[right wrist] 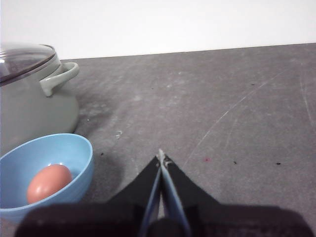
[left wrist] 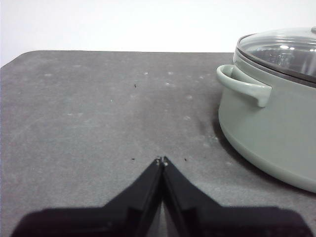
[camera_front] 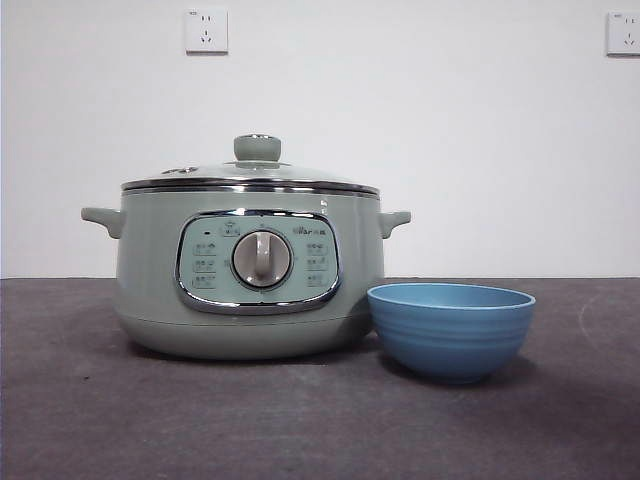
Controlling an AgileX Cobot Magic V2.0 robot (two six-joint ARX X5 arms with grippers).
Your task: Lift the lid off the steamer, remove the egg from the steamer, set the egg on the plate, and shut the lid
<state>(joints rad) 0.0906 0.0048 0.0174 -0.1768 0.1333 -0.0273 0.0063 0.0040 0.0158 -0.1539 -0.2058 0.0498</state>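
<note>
The smooth sage-green steamer (camera_front: 250, 280) stands round and squat on the matte grey table (camera_front: 100, 420), its glossy chrome-rimmed lid (camera_front: 250, 180) seated on top. At its 4 o'clock in the front view, just beside its base, sits the ridged blue plate (right wrist: 47, 170), holding a brown egg (right wrist: 48, 181). The left gripper (left wrist: 161, 160) and the right gripper (right wrist: 160, 157) each hover over bare table, jaws pressed together, empty.

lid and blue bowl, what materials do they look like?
The lid: likely glass dome, see-through with glare in the left wrist view, polished chrome-looking rim, pale-green knob probably plastic. The plate: matte blue, faintly ridged, no sharp highlights, so plastic or a similar composite, ceramic not excluded.
</note>
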